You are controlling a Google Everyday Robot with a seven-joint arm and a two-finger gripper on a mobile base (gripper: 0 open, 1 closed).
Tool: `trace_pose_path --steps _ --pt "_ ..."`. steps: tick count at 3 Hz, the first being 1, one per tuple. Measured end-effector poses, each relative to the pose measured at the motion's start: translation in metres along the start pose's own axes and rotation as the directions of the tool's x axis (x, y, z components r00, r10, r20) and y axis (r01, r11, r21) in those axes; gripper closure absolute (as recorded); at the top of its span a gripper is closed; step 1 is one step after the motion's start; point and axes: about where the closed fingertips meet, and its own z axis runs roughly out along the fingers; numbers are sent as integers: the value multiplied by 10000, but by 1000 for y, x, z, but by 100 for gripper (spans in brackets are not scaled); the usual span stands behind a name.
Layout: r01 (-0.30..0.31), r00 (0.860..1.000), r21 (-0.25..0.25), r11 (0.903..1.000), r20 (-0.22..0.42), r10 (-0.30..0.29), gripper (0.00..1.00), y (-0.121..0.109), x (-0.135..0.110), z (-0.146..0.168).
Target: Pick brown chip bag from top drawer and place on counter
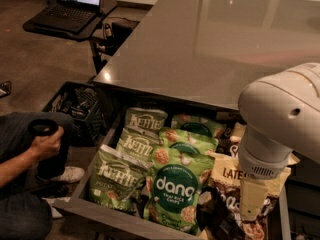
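The top drawer stands pulled out under the counter, a glossy grey slab. A brown chip bag with a cream "LATE" band lies in the drawer's right part, largely hidden by my white arm. A second brown bag peeks out behind it. My gripper is a pale block low in the drawer's front right corner, over the brown bag.
Three green Kettle bags and more dang bags fill the drawer's left and middle. A person sits at the left holding a black controller. A black crate and a laptop on its stand are behind.
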Motion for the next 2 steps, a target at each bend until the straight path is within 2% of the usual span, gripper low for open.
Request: trace_pose_path --steps 1,2 --pt "11 9998 -154 9999 -173 -14 6 -2 -1 15" --pt "339 9986 -181 9993 -401 -346 24 7 4 23"
